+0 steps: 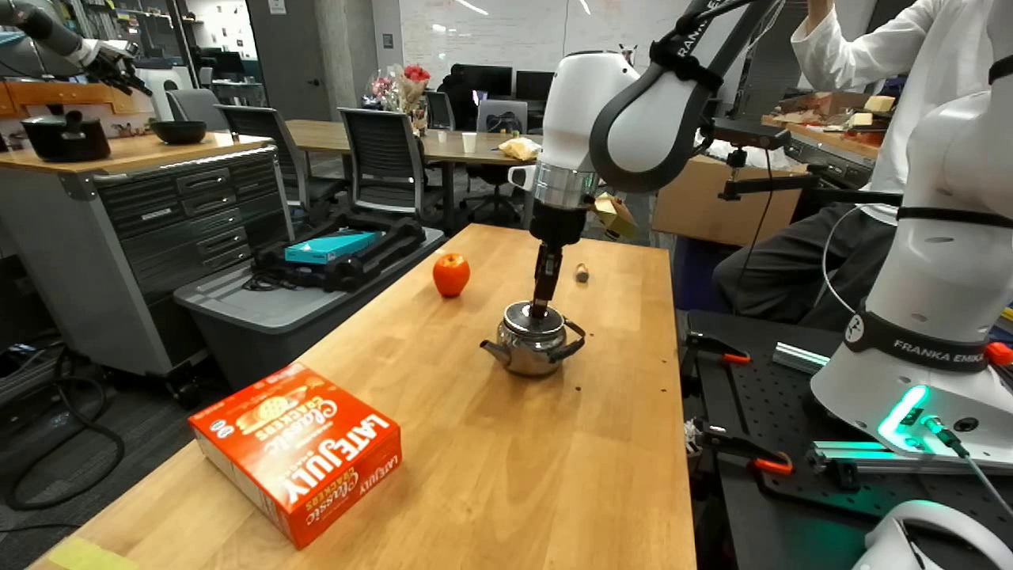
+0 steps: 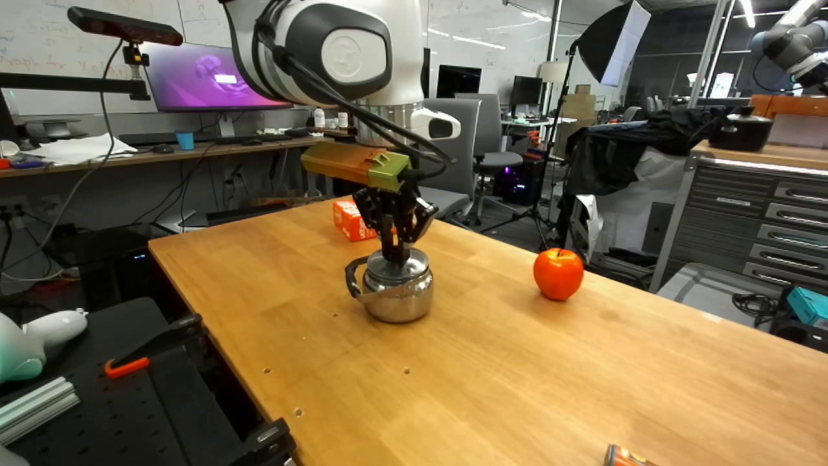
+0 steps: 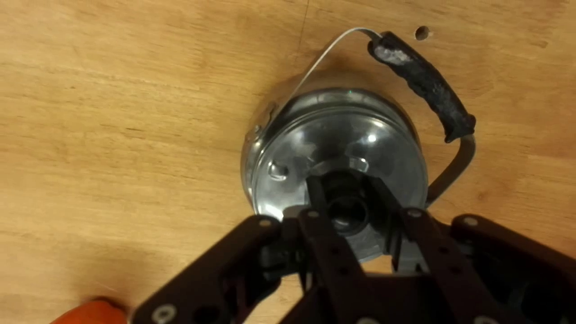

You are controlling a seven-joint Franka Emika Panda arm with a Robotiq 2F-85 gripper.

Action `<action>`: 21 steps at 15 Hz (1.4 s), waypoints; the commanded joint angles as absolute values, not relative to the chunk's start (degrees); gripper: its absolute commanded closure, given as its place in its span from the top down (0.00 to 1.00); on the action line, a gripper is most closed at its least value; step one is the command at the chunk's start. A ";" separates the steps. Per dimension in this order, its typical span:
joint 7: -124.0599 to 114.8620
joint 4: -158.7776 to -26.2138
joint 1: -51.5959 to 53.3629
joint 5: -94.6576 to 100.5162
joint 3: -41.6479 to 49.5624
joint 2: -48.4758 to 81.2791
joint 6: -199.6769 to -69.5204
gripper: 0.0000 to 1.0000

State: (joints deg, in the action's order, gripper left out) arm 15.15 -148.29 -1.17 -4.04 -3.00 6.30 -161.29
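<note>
Silver and round, the kettle (image 1: pixel 530 356) stands upright on the tabletop (image 1: pixel 601 491), its handle (image 3: pixel 420 83) leaning out one way. I have my end effector (image 3: pixel 344 189) squeezed closed around the black knob (image 3: pixel 346 213) on its lid (image 3: pixel 308 146), fingers (image 3: pixel 380 198) on both sides. A red apple (image 2: pixel 558 274) sits near the kettle; an orange cracker box (image 1: pixel 301 443) lies farther off.

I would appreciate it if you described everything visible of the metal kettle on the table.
The kettle is squat, rounded and shiny silver, apparently steel, with bright reflections. It stands upright on the wooden table. A short spout juts from one side; the hoop handle, thin metal with a worn black grip, lies lowered on the opposite side. A shiny lid covers its top, and the gripper is closed on the lid's dark knob.
</note>
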 commanded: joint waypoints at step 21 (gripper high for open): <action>11.13 -149.49 -0.91 1.24 -0.80 2.40 -156.60 1.00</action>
State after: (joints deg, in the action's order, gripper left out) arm 13.92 -149.04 -1.17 -1.89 -1.92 5.27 -159.96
